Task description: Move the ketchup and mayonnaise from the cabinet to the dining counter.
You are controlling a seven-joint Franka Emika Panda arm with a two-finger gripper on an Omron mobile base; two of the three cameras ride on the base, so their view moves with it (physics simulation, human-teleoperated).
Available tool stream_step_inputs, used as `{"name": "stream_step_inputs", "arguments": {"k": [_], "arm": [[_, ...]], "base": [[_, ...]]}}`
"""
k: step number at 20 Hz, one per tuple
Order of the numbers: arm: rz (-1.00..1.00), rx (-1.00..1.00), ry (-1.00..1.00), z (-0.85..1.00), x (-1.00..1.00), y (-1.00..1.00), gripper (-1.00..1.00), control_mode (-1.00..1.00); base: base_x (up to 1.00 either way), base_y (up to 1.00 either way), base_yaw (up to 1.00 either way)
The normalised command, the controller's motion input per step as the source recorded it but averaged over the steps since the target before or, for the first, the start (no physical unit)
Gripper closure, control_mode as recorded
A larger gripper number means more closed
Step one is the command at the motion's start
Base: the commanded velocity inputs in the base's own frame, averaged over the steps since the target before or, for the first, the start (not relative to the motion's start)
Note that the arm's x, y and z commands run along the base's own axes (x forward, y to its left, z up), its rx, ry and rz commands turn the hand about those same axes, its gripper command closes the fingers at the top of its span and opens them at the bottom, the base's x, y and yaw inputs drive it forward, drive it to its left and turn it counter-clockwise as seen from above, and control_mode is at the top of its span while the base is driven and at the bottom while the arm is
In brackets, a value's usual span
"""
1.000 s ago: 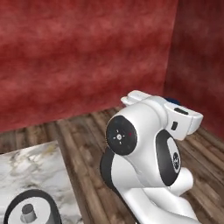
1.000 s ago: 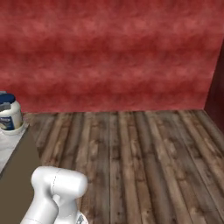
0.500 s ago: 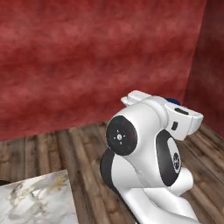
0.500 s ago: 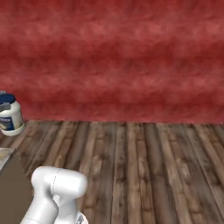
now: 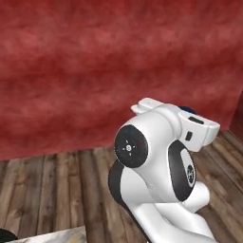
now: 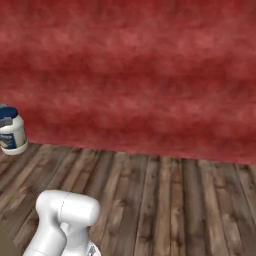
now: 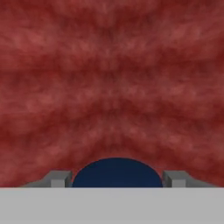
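Observation:
The mayonnaise (image 6: 11, 131), a white jar with a dark blue lid, hangs above the wooden floor at the left edge of the right base view. In the hand view its blue lid (image 7: 117, 172) sits between the two grey fingertips (image 7: 59, 178), and my gripper (image 7: 117, 179) is shut on it. A sliver of the blue lid (image 5: 188, 109) peeks out behind my white arm in the left base view. The ketchup and the cabinet are out of view.
A red wall (image 6: 150, 75) fills the background, with brown plank floor (image 6: 165, 200) below it. A corner of a marble top (image 5: 54, 236) shows at the bottom left of the left base view; I cannot tell which counter it is.
The whole picture has shifted, so the base has turned. The marble top has slid almost out at the lower left. The jar stays in the gripper's hold.

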Motion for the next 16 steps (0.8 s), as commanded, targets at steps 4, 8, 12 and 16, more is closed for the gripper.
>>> {"name": "stream_step_inputs", "arguments": {"k": [4,8,12,16], "arm": [[0.00,0.00,0.00,0.00,0.00,0.00,1.00,1.00],[0.00,0.00,0.00,0.00,0.00,0.00,1.00,1.00],[0.00,0.00,0.00,0.00,0.00,0.00,1.00,1.00],[0.00,0.00,0.00,0.00,0.00,0.00,1.00,1.00]], "base": [[0.79,-0.09,0.37],[0.72,-0.05,0.51],[0.71,-0.06,0.52],[0.69,-0.06,0.53]]}}
